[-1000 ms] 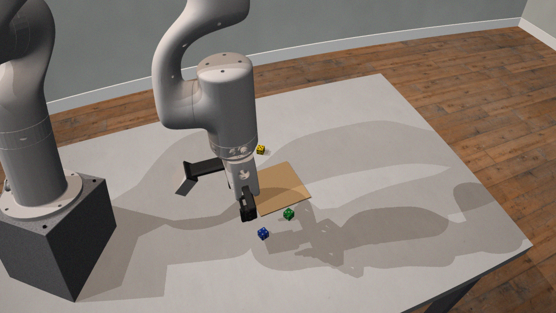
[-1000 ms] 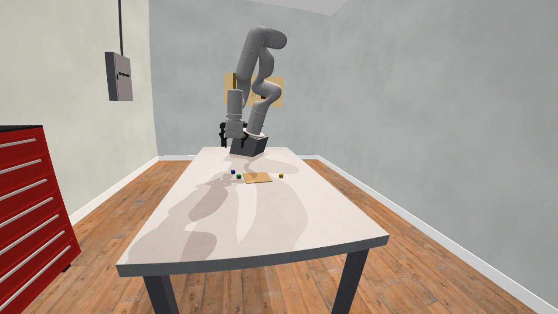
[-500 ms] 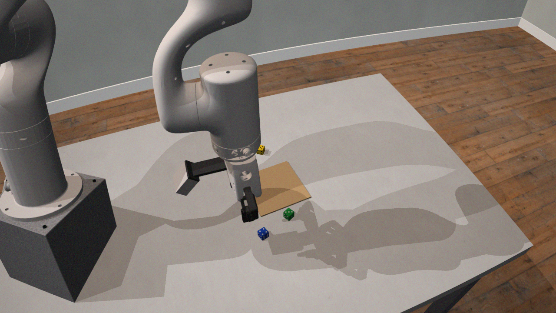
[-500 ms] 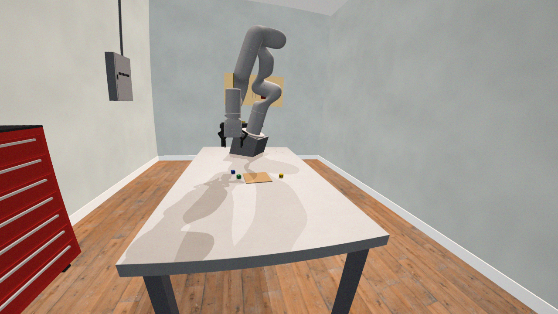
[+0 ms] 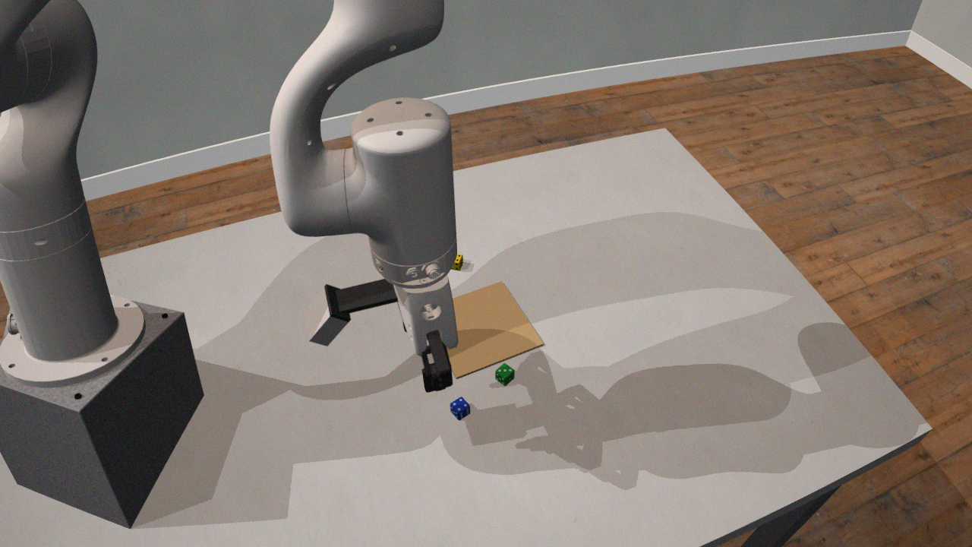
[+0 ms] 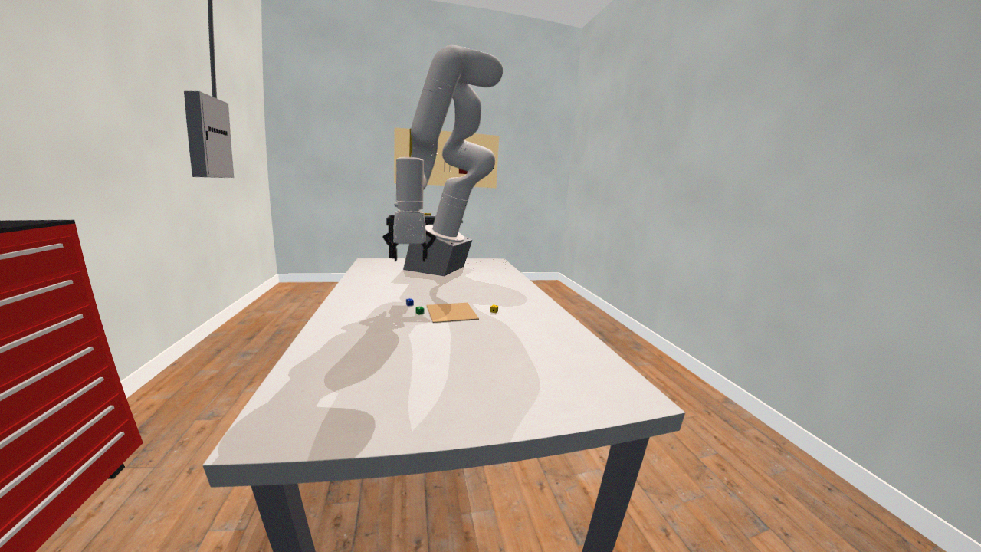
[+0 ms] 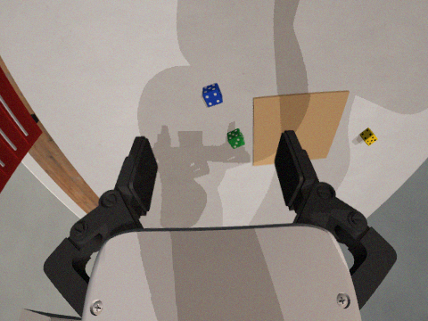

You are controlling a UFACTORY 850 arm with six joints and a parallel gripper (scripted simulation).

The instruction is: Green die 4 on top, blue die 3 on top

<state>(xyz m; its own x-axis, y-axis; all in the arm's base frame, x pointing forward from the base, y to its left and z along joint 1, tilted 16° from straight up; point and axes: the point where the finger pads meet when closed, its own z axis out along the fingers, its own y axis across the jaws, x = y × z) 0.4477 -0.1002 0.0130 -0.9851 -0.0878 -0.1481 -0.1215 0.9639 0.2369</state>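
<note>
The green die [image 5: 504,374] [image 6: 419,310] [image 7: 235,138] lies on the table just beside the tan mat [image 5: 499,312] [image 6: 452,313] [image 7: 327,109]. The blue die [image 5: 459,408] [image 6: 409,302] [image 7: 212,94] lies off the mat too, farther out; its top shows several pips. The green die's top pips are too small to read surely. The yellow die [image 5: 458,261] [image 6: 493,308] [image 7: 368,136] lies beyond the opposite side of the mat, partly hidden by the arm in the top view. The mat lies flat. My gripper [image 5: 421,360] [image 6: 409,259] [image 7: 215,148] is open and empty, well above the table.
The arm's dark base block [image 5: 156,415] [image 6: 435,257] stands on the table [image 5: 367,496] [image 6: 480,412] at its far end in the exterior view. A red drawer cabinet [image 6: 47,343] [image 7: 11,120] stands beside the table. Arm shadows fall across the dice area.
</note>
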